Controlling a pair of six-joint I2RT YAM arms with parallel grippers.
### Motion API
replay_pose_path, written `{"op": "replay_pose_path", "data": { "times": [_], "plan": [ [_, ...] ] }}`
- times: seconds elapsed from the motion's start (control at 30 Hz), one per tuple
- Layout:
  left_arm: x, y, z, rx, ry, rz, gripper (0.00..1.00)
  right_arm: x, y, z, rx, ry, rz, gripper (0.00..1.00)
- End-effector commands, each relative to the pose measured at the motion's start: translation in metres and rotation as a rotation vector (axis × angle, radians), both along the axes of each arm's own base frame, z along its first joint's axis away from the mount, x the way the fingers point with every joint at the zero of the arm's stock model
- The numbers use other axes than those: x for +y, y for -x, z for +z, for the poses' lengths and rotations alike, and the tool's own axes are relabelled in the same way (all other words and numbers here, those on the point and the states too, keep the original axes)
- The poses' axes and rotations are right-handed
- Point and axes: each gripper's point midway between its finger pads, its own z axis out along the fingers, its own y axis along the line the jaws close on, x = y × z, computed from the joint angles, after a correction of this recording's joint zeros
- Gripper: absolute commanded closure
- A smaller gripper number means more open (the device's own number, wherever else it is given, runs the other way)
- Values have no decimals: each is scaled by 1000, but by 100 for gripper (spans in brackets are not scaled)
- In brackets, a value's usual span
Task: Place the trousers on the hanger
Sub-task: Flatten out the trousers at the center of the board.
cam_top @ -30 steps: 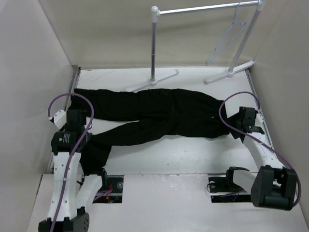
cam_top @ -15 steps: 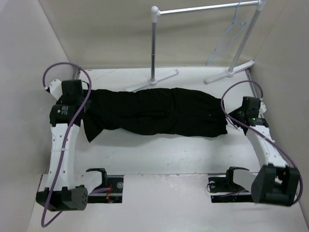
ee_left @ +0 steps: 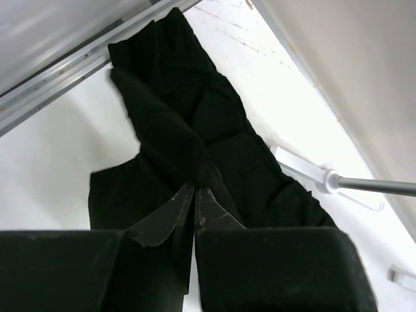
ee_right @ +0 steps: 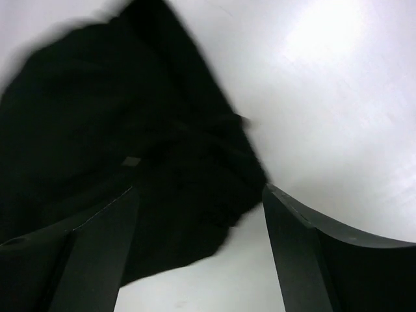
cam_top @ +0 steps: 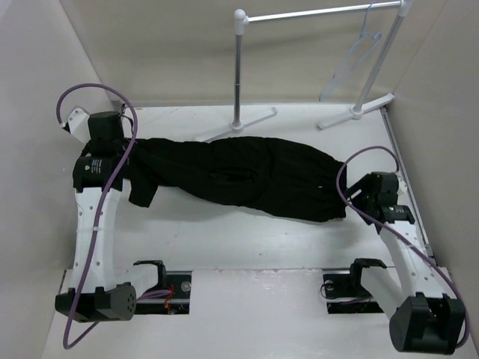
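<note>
The black trousers [cam_top: 247, 176] lie lengthwise across the table, legs to the left, waist to the right. My left gripper [cam_top: 127, 155] is shut on the leg ends; in the left wrist view its fingertips [ee_left: 196, 192] pinch a raised fold of the trousers [ee_left: 195, 110]. My right gripper [cam_top: 361, 196] is open at the waist end. In the right wrist view its jaws [ee_right: 198, 201] stand wide apart, with the edge of the trousers [ee_right: 117, 130] between and beyond them. The pale hanger [cam_top: 358, 54] hangs on the rack at the back right.
The white tube rack [cam_top: 314, 13] stands at the back, its feet [cam_top: 241, 123] on the table just behind the trousers; one foot shows in the left wrist view [ee_left: 305, 172]. Walls close in on the left, right and back. Purple cables loop over both arms.
My left gripper has carried the near leg up and back, laying it over the other leg. My right gripper has moved back and then nearer, and the waist end has shifted towards the near side.
</note>
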Motion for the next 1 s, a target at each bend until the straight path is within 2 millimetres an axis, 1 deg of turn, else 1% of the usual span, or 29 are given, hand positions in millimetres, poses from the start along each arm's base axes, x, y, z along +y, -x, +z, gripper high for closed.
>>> {"op": "replay_pose_path", "data": {
  "times": [0.0,0.07,0.1,0.17,0.2,0.23,0.27,0.3,0.37,0.47,0.5,0.53,0.6,0.67,0.73,0.8,0.83,0.93,0.97],
  "plan": [
    [-3,-14,-4,-11,-8,-10,99,-2,3,-20,42,-25,-6,19],
    [-5,-17,-10,-2,-7,-15,99,14,6,-21,44,-44,40,19],
    [-5,-17,-15,4,-4,-16,99,22,12,-26,60,-47,62,20],
    [-6,-18,-24,18,6,-20,99,31,23,-42,104,-39,75,21],
    [-6,-18,-27,22,10,-20,99,35,28,-52,124,-46,74,23],
    [-6,-19,-29,25,14,-23,99,37,28,-58,138,-57,66,25],
    [-7,-19,-31,26,17,-25,99,39,25,-61,143,-66,68,28],
    [-7,-20,-31,28,18,-26,99,40,18,-62,137,-69,67,35],
    [-8,-22,-32,31,18,-29,99,36,-1,-63,123,-67,49,45],
    [-7,-26,-30,26,18,-26,99,15,-29,-66,149,-7,12,64],
    [-7,-28,-30,23,17,-25,99,9,-38,-64,138,19,-4,74],
    [-6,-29,-29,20,16,-21,99,5,-45,-58,118,35,-12,82],
    [-2,-31,-28,14,14,-10,99,2,-54,-45,82,53,-23,91],
    [3,-33,-28,12,13,2,99,3,-57,-37,68,49,-14,96],
    [7,-34,-24,1,18,11,99,7,-53,-16,35,29,-1,98],
    [9,-33,-11,-27,23,15,99,8,-43,14,-12,28,8,98],
    [9,-31,-2,-50,27,9,99,10,-34,30,-28,24,18,98],
    [11,-20,28,-112,30,8,99,12,0,82,-96,34,44,98],
    [12,-16,38,-129,27,11,99,9,10,100,-134,37,35,97]
  ]
}}
